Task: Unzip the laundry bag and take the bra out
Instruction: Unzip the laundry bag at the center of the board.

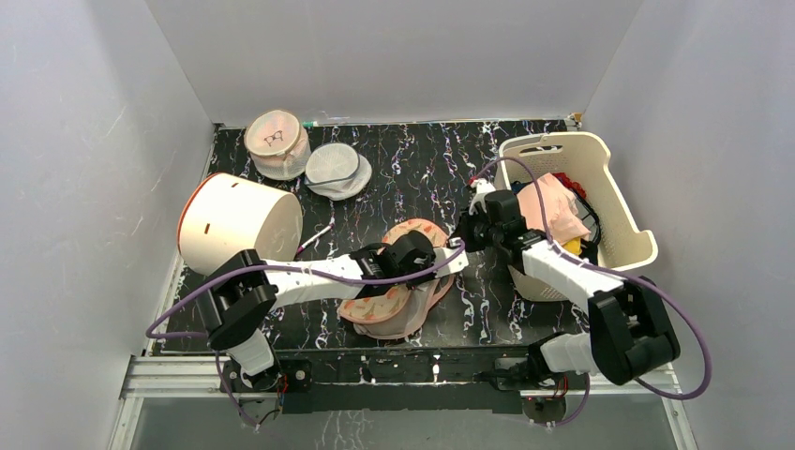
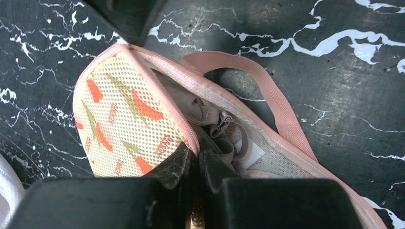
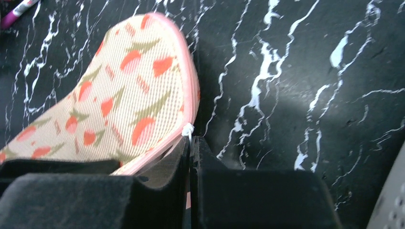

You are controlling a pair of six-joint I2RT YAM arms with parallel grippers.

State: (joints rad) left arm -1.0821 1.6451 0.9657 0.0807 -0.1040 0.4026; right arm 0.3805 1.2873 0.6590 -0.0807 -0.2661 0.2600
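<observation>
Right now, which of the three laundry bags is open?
The figure-eight laundry bag with red prints: its flap is lifted, showing the bra. The pink pouch and white pouch are round.

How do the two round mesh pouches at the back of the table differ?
Colour: the pink pouch is peach-pink, while the white pouch is white-grey.
Marking: the pink pouch carries a black icon on top; the white pouch shows none.
Height: the pink pouch stands taller and fuller, and the white pouch sits lower and flatter.
Shared: both are round mesh pouches, side by side at the back left of the table.
</observation>
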